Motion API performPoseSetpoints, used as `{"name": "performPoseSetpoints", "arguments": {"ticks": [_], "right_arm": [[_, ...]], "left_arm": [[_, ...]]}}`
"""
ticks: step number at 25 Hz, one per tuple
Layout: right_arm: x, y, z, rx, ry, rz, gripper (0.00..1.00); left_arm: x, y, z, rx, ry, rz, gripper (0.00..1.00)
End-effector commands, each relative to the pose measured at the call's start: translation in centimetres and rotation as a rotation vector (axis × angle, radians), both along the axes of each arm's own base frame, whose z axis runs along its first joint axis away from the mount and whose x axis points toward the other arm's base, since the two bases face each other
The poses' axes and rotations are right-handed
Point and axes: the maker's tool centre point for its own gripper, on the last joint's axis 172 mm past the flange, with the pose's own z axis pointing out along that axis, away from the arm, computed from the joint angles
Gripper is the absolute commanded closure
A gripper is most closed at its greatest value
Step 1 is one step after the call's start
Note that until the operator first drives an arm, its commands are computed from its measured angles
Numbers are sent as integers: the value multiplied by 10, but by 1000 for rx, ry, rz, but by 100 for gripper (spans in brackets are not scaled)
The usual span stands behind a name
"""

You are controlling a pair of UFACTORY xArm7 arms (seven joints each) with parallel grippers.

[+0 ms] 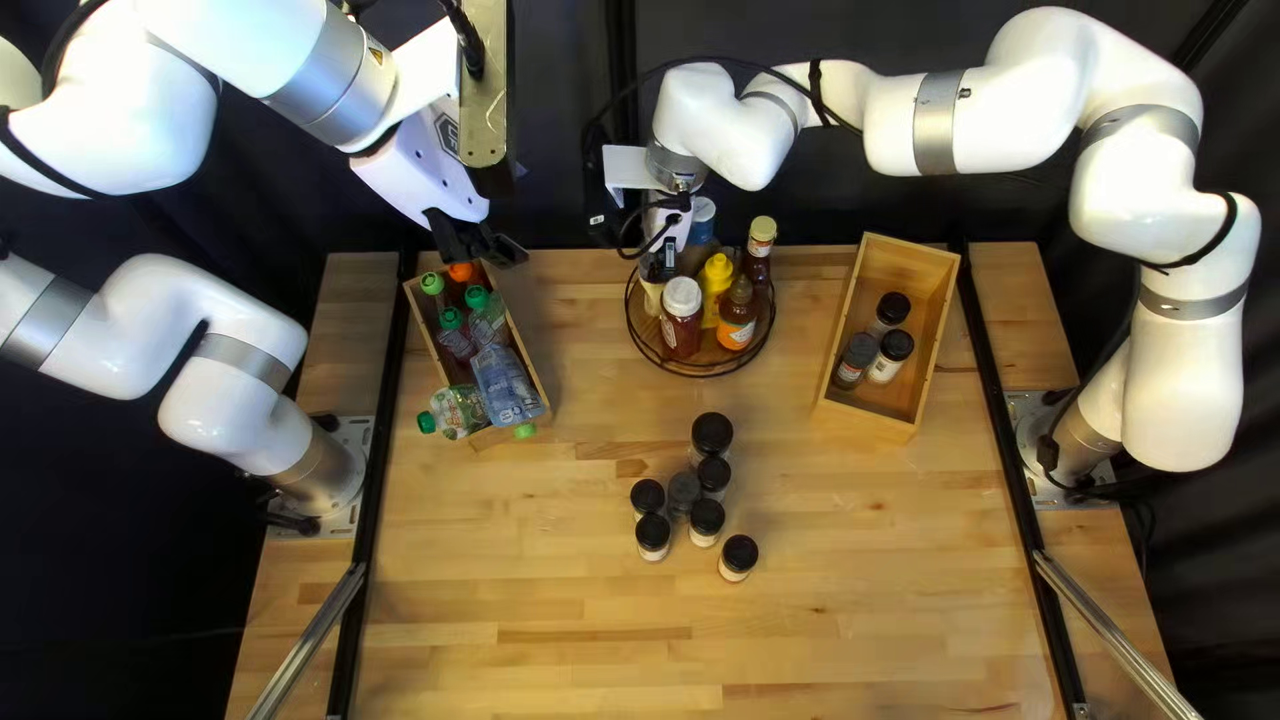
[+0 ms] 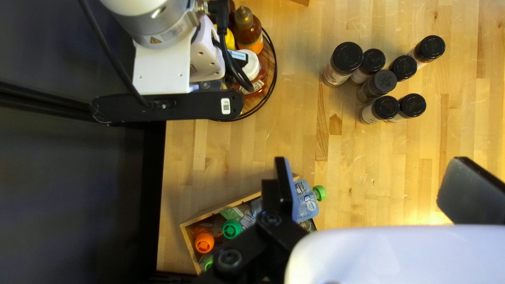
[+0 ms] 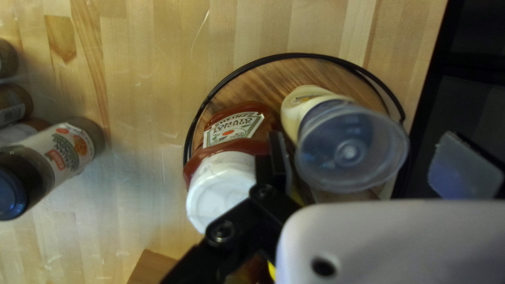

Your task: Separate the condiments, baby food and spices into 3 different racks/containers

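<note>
With both jaws spread wide, the spice jars (image 2: 332, 78), likely stiff but slick, are best gripped below the lids (image 2: 347, 57).

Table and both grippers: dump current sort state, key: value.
baby_food: pouches in left box, some past its edge
condiments: bottles on round rack
spices_sorted: three jars in right box
spices_loose: seven jars on table
left_gripper: open
right_gripper: open, blue-capped bottle between fingers
</note>
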Motion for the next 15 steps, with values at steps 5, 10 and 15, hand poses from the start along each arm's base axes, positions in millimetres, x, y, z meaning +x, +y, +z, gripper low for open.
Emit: {"name": "performPoseSetpoints", "arguments": {"ticks": [5,10,15], "right_arm": [[-21,63,66,70,-104,70,0],[-62,142,91,130,-115,177,0],[-100,226,82,169,-64,269,0]], "left_arm": [[0,0,0,0,0,0,0],[0,0,0,0,0,0,0],[0,0,0,0,0,0,0]]}}
